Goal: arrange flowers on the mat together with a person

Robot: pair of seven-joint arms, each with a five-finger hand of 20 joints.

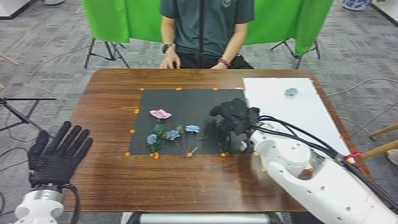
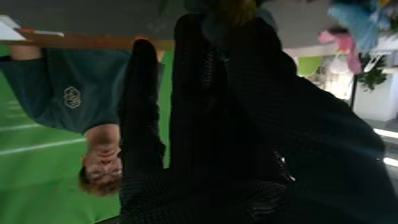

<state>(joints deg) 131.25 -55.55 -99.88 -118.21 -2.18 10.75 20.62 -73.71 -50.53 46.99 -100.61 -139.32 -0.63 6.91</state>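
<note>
The robot's left hand in black fabric glove (image 1: 59,159) is at the brown wooden table's (image 1: 107,185) left edge, its fingers straight and slightly apart. The right hand (image 1: 234,118) is at the right part of the black rectangular mat (image 1: 185,97); its fingers are partly spread. The pink artificial flower (image 1: 160,114) and small blue artificial flowers (image 1: 192,129) are on this mat.

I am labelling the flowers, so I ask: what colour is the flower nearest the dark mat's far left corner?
The flower is pink; the head view shows it best.
</note>
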